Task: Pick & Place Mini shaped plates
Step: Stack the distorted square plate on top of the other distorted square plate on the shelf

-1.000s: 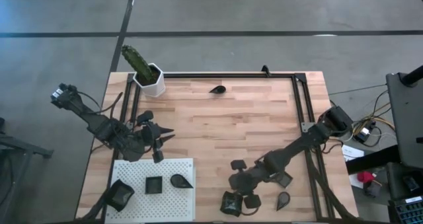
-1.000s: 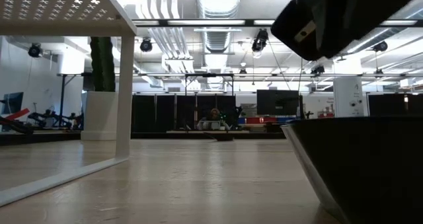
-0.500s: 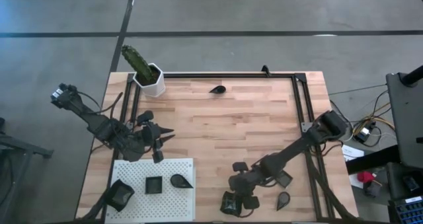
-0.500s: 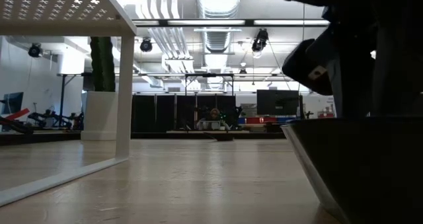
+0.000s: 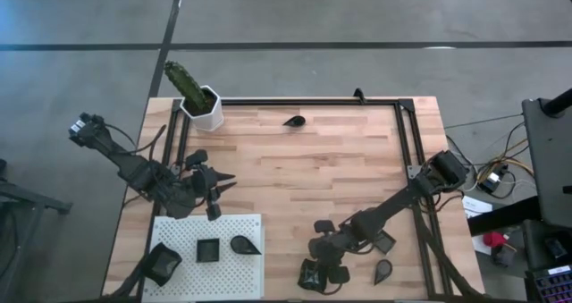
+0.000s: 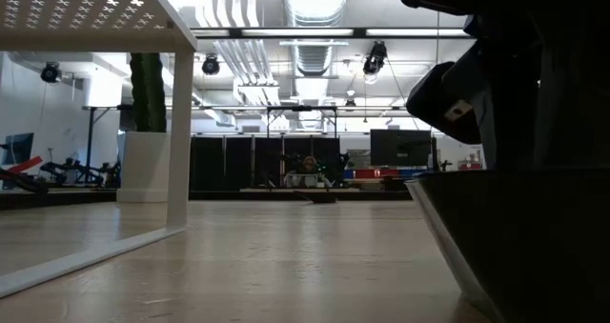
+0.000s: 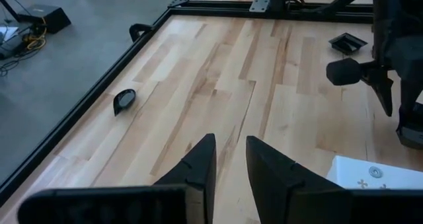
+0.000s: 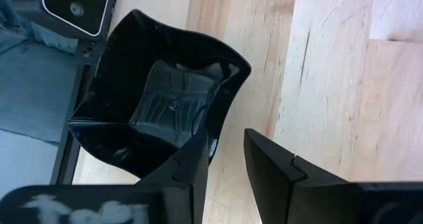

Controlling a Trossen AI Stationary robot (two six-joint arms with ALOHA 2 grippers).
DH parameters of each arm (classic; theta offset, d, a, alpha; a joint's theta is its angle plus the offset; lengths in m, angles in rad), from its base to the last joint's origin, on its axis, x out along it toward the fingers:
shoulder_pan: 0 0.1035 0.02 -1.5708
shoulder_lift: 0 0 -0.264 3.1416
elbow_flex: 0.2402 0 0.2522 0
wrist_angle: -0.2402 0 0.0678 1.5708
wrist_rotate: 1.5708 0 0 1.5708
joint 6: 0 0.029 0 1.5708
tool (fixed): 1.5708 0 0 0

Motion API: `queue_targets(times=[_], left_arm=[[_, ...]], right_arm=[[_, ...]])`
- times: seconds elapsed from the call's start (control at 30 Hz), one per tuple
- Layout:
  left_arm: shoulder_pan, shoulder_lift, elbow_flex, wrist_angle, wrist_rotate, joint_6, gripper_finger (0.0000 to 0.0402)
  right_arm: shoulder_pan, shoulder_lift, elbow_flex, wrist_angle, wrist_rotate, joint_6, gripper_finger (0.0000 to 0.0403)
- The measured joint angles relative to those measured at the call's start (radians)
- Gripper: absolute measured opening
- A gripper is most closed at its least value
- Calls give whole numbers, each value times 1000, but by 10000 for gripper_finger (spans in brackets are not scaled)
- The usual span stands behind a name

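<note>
Black wavy plate point(image 8: 158, 112) sits at the right gripper point(image 8: 225, 151), whose slightly parted jaws straddle its rim. Left gripper point(image 7: 229, 159) hovers, jaws narrowly apart, holding nothing.

A: Overhead camera looks straight down on the whole pale wooden slatted table point(image 5: 313, 169), both arms in shot.

B: Low one sits at tabletop height, facing the room (a glossy black wavy-edged dish point(image 6: 519, 237) looms close).

A: Right wrist camera hangs near that dish point(image 8: 158, 105); left wrist looks across the planks.
</note>
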Motion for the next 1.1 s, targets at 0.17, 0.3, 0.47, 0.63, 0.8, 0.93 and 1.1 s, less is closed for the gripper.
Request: queue_targets(times=[0.17, 0.3, 0.47, 0.63, 0.8, 0.93, 1.1], left_arm=[[0, 0, 0, 0, 0, 0, 77], [0, 0, 0, 0, 0, 0, 78], [0, 0, 0, 0, 0, 1, 77], [0, 0, 0, 0, 0, 1, 77], [0, 0, 0, 0, 0, 1, 78], [0, 0, 0, 0, 0, 1, 76], [1, 0, 0, 0, 0, 1, 78]], right_arm=[[0, 0, -10, 13, 0, 0, 101], [0, 0, -35, 69, 1, 4, 102], [0, 0, -72, 120, 1, 7, 92], [0, 0, -86, 119, 2, 7, 81], [-1, 0, -89, 120, 3, 7, 68], [-1, 0, -87, 120, 5, 7, 35], [0, -1, -81, 120, 48, 7, 11]])
